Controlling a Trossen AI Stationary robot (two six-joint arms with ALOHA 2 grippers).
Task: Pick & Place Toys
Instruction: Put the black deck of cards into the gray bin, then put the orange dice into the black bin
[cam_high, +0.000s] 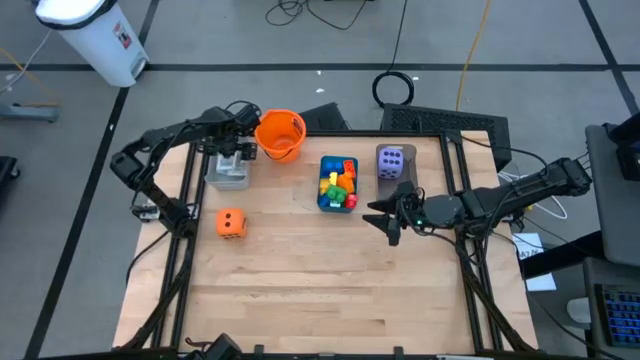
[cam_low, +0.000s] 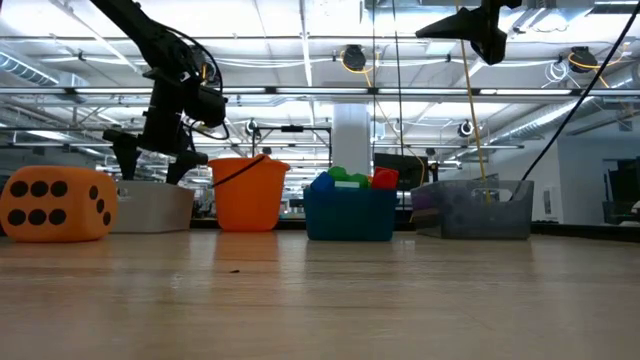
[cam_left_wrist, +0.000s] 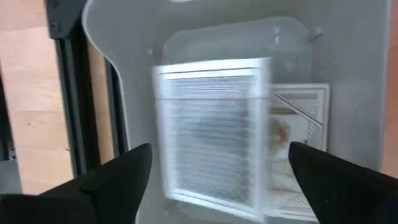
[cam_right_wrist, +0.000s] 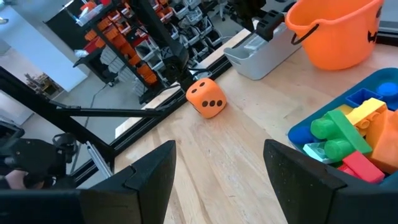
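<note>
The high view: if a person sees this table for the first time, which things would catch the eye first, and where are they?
Probably the orange bucket at the far edge, with the left claw open over the grey tray of white cards beside it. Next, the blue tray full of bright bricks in the middle, and the orange die alone on the bare wood nearer the left side.

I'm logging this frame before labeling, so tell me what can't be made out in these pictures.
- Print on the white printed card in the grey plastic tray: blurred in the left wrist view.
- Small bright plastic bricks: the low view shows only the top ones above the blue bin's wall.
- Purple die: indistinct behind its translucent tray in the low view.
</note>
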